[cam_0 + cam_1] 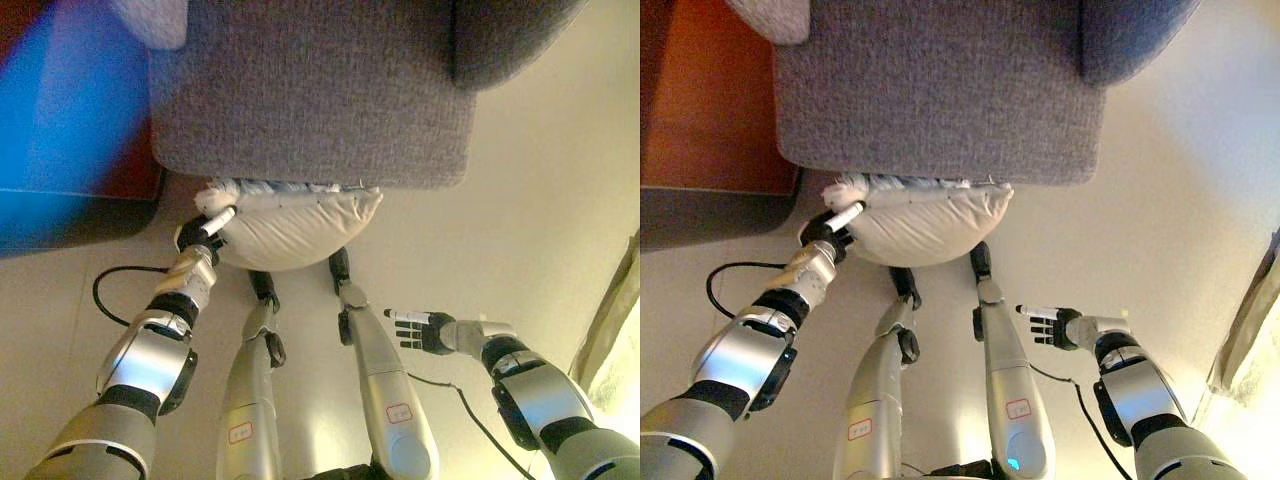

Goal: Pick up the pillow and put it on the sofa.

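White pillow lay on the floor, tucked against the front edge of the grey sofa, so not yet lifted. Left hand sat at the pillow's left end, touching it, apparently to take hold; whether its fingers had closed on the fabric could not be told. Right hand hung well apart to the right, fingers straight, holding nothing, probably waiting to support the other end

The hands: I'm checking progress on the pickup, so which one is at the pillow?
The left hand, pressed against the left end of the white pillow on the floor below the sofa. The right hand hangs apart, fingers spread, touching nothing.
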Tool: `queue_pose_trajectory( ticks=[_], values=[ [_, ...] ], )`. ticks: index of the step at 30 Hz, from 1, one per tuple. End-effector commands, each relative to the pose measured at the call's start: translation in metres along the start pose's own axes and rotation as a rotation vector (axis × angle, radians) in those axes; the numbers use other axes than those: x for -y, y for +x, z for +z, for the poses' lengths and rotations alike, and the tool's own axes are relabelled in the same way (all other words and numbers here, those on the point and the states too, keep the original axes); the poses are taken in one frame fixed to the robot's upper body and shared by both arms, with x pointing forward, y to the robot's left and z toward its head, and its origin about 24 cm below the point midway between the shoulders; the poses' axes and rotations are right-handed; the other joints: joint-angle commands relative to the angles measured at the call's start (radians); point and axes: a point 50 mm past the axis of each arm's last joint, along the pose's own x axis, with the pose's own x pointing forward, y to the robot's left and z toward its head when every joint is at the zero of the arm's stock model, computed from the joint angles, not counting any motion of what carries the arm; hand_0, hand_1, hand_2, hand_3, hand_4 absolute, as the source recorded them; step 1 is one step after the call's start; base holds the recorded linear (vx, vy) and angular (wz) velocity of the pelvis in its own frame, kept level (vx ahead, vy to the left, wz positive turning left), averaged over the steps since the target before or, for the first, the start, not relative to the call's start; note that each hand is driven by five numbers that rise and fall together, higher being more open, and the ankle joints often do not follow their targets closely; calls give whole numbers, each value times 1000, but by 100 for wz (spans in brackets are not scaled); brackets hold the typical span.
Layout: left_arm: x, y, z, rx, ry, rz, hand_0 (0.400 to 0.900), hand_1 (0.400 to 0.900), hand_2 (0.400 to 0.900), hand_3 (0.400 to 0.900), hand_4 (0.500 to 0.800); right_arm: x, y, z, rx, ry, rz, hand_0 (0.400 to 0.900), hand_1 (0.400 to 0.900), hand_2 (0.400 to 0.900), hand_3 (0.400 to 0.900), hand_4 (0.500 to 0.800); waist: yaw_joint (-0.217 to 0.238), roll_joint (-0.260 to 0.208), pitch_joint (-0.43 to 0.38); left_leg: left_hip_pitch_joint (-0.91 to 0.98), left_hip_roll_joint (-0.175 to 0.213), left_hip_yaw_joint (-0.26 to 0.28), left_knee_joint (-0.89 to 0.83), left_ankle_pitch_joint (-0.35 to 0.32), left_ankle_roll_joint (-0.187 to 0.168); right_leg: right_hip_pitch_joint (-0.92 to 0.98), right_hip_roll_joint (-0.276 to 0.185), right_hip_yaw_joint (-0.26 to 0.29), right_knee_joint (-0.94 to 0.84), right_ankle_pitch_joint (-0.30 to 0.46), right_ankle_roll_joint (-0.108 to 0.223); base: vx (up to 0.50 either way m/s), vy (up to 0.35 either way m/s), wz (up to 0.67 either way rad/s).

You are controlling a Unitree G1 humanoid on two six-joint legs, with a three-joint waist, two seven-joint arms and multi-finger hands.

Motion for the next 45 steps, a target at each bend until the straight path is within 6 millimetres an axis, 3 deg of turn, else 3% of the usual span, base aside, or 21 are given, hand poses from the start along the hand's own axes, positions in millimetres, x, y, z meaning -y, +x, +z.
queue_pose_trajectory(
  ticks=[1, 4, 10, 14, 18, 23, 27, 31, 33, 45],
  values=[
    [17, -3, 13, 93, 32, -105, 400, 400, 400, 400, 500, 33, 0, -47, -132, -28, -91, 900, 900, 900, 900, 800, 27, 40, -18, 48, -12, 18, 133, -155, -88, 97, 30, -23, -43, -71, 20, 50, 4, 0],
    [5, -4, -13, 25, 95, -82, 400, 400, 400, 400, 500, 32, 1, -57, -163, -25, -91, 900, 900, 900, 900, 800, 40, 47, -51, 118, -17, 17, 101, -149, -89, 166, 21, -30, -59, -80, 20, 47, -12, -2],
    [-17, -8, -46, -48, 196, -56, 400, 400, 400, 400, 500, 36, 1, -80, -235, -28, -92, 900, 900, 900, 900, 800, 60, 54, -141, 289, -28, 23, -2, -131, -88, 331, 4, -40, -122, -91, 30, 67, -5, -7],
    [-32, -13, -66, -96, 275, -43, 400, 400, 400, 400, 500, 42, 0, -101, -287, -25, -103, 900, 900, 900, 900, 800, 69, 65, -197, 395, -38, 24, -78, -122, -82, 429, 0, -43, -163, -95, 41, 97, 15, -10],
    [-43, -21, -90, -147, 407, -75, 400, 400, 400, 400, 500, 57, -7, -135, -369, -22, -133, 900, 900, 900, 900, 800, 69, 84, -282, 530, -52, 22, -147, -133, -74, 569, -3, -49, -237, -93, 53, 195, 45, -8],
    [-39, -30, -102, -107, 667, -197, 400, 400, 400, 400, 500, 65, -14, -172, -424, 22, -158, 900, 900, 900, 900, 800, 74, 99, -355, 631, -61, 21, -176, -156, -62, 667, -8, -65, -276, -92, 60, 137, -4, -4],
    [-52, -36, -106, -127, 772, -241, 400, 400, 400, 400, 500, 69, -22, -204, -481, 59, -164, 900, 900, 900, 900, 800, 77, 109, -392, 694, -69, 24, -218, -154, -50, 719, -6, -74, -304, -76, 68, 60, -28, 3],
    [-59, -34, -88, -101, 857, -289, 400, 400, 400, 400, 500, 73, -30, -226, -505, 84, -158, 900, 900, 900, 900, 800, 66, 116, -420, 750, -73, 27, -260, -150, -41, 758, 5, -73, -319, -71, 74, 27, -19, 12],
    [-59, -31, -69, -53, 904, -317, 400, 400, 400, 400, 500, 77, -34, -233, -502, 84, -151, 900, 900, 900, 900, 800, 59, 118, -427, 769, -72, 34, -261, -154, -40, 777, 6, -73, -321, -73, 75, 7, -13, 11],
    [-24, -23, 78, 175, 1224, -388, 400, 400, 400, 400, 500, 94, -51, -254, -478, 177, -185, 900, 900, 900, 900, 800, 0, 154, -468, 834, -69, 51, -266, -166, -43, 832, 10, -71, -341, -65, 86, 35, -26, 7]
  ],
)
